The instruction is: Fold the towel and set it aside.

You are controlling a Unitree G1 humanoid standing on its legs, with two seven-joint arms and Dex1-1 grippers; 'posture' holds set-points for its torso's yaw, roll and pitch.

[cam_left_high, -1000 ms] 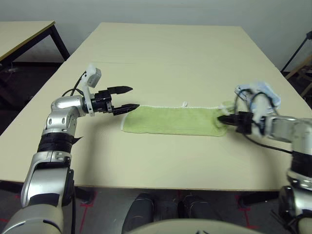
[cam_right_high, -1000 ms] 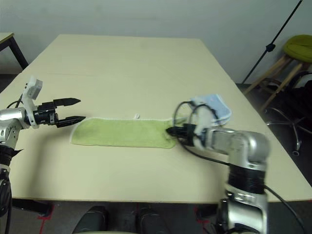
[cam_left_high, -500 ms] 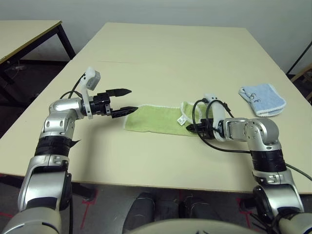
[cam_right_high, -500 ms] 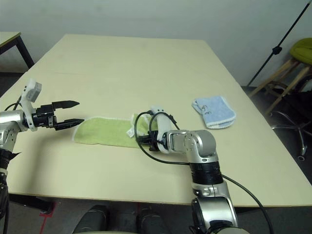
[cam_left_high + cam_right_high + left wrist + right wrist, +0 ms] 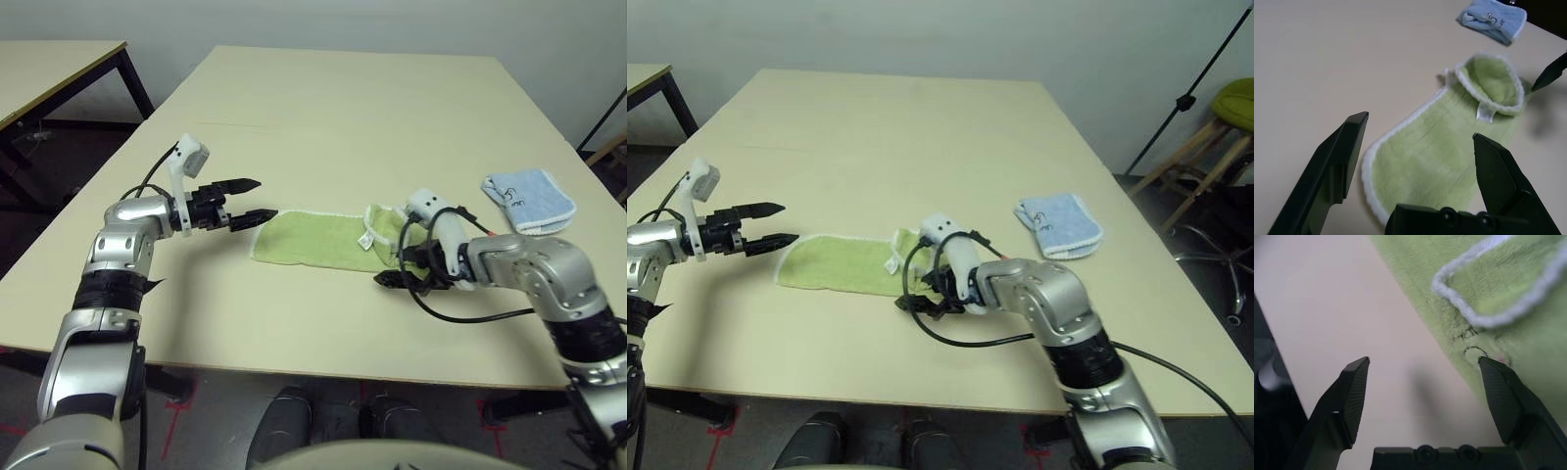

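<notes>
The lime-green towel (image 5: 318, 240) lies flat across the middle of the table (image 5: 333, 108), its white-edged right end (image 5: 384, 221) turned back over itself with a small tag showing. My left gripper (image 5: 253, 200) hovers open just off the towel's left end, nothing between its fingers. In the left wrist view the towel (image 5: 1449, 152) stretches away from that open gripper (image 5: 1420, 126). My right gripper (image 5: 392, 267) stands open at the towel's near right edge, below the folded end, holding nothing. Its wrist view shows the towel (image 5: 1508, 308) beside and partly under the open gripper (image 5: 1424, 360).
A small light blue cloth (image 5: 527, 199) lies folded near the table's right edge, behind my right arm. Another table (image 5: 49, 69) stands off to the left. A lime stool (image 5: 1229, 98) and a black stand are beyond the right side.
My right gripper carried the towel's right end leftward, folding it over, then opened, let it go and drew back toward the front edge. The left gripper barely moved.
</notes>
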